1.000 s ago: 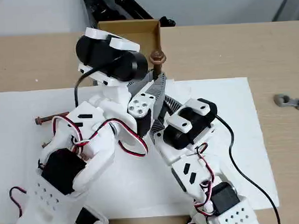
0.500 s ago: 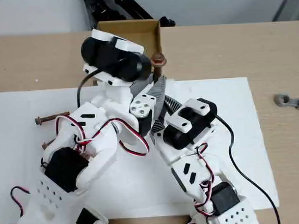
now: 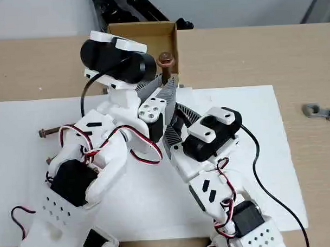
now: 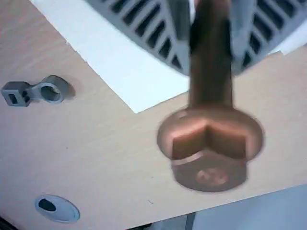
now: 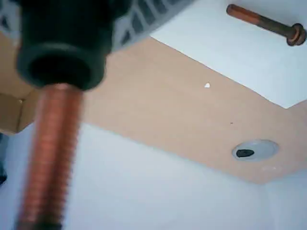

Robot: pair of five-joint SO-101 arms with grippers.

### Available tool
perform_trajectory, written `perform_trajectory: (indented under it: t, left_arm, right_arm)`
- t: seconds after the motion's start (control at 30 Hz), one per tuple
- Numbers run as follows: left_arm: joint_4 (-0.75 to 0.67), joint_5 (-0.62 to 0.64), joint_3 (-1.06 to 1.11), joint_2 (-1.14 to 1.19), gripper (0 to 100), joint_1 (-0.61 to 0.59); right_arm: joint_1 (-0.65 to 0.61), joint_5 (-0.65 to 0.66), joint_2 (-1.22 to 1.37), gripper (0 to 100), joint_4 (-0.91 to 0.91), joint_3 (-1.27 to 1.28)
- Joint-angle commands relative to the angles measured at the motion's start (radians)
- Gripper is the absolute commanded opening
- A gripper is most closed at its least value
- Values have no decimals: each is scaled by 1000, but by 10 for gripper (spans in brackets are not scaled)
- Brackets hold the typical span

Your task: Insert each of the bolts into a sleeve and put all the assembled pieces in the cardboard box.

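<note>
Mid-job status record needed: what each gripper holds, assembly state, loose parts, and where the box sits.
left gripper: jaws shut on the bolt, on the shank near its head
right gripper: jaws shut on the black sleeve
assembly: bolt's threaded end is only at the sleeve's mouth
spare bolt: lying on the white sheet
cardboard box: far side of the table, beside the held bolt's head
grey part: on the bare table, off the sheet
</note>
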Motion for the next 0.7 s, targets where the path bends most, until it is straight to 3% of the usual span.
perform_trajectory:
  t: [0.0,0.4,0.67]
  left_arm:
    - [-28,6,-4,-20,5,9]
    - [20,2,-1,-20,5,46]
    - [-21,-3,133,-21,5,44]
  right_arm:
    - [10,-9,-10,4,-19,-11]
    - [8,-9,-10,4,-19,-9]
    - [8,-9,-10,4,-19,-12]
